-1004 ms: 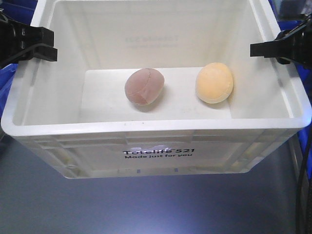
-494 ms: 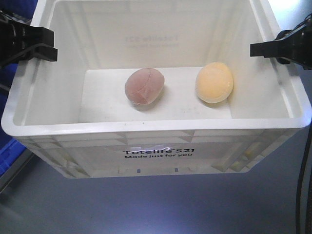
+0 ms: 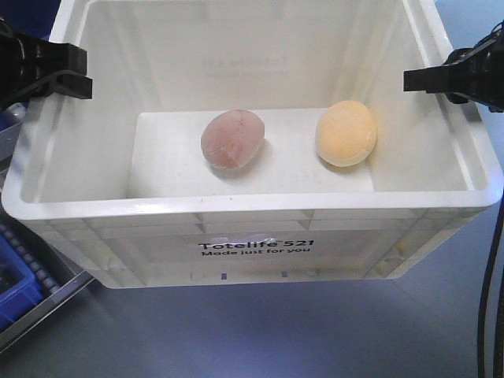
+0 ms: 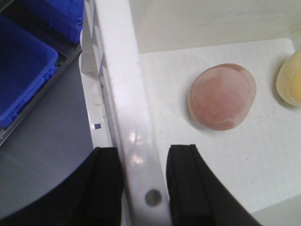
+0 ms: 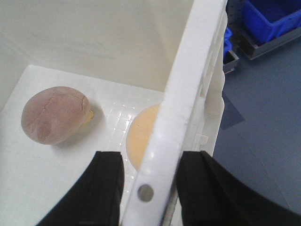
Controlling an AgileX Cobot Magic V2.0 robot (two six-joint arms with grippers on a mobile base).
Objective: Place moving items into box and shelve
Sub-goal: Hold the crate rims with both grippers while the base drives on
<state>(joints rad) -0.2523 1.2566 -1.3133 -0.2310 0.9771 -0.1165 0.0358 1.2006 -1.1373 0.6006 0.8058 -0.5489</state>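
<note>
The white box (image 3: 252,206), printed "Totelife 521", fills the front view. Both moving items lie on its floor: a pinkish-brown cracked lump (image 3: 232,139) in the middle and a pale yellow-orange lump (image 3: 346,133) to its right. My left gripper (image 3: 79,72) straddles the box's left rim (image 4: 122,94), one black finger (image 4: 108,179) outside and one inside, shut on it. My right gripper (image 3: 409,80) clamps the right rim (image 5: 188,75) the same way. Both wrist views show the pinkish lump (image 4: 222,96) (image 5: 55,114), and the yellow lump (image 5: 141,134) sits partly behind the right rim.
A blue bin (image 3: 16,283) on a grey rail (image 3: 47,303) shows below the box at lower left, over grey floor (image 3: 260,331). More blue bins lie outside the box's left wall (image 4: 23,66) and beyond its right wall (image 5: 268,19). A black cable (image 3: 492,276) hangs at right.
The box stays fixed between both grippers while the background shifts: the blue bins at left slide down and out to the lower-left corner. The lumps barely move.
</note>
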